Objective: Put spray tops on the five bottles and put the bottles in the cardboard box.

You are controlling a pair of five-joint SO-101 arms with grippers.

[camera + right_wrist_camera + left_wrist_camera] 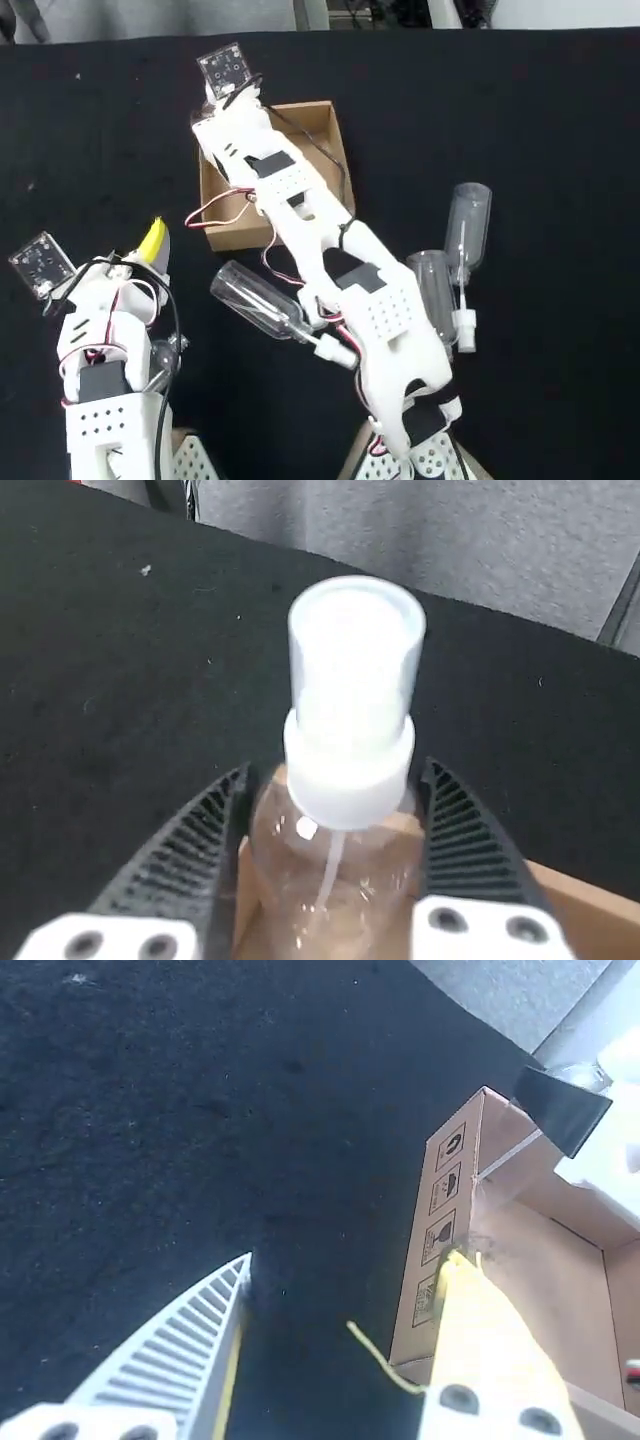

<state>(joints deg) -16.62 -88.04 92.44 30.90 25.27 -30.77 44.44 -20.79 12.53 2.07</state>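
Note:
My right gripper (335, 772) is opening around a clear bottle (330, 880) with a white spray top (350, 750) and clear cap, upright over the cardboard box (590, 900). In the high view the right arm (300, 210) stretches across the box (325, 130) and hides that bottle. My left gripper (350, 1260) stands open and holds nothing, left of the box (450, 1210); its yellow finger (152, 240) points toward the box. Three bottles lie on the table: one with a spray top (255, 298), and a pair (466, 228) (435, 290) right of the arm.
A white spray head (463, 325) sits at the near end of the pair of bottles. Another clear piece (165, 360) lies partly hidden beside the left arm. Black cloth covers the table (560, 120), with free room at the far left and far right.

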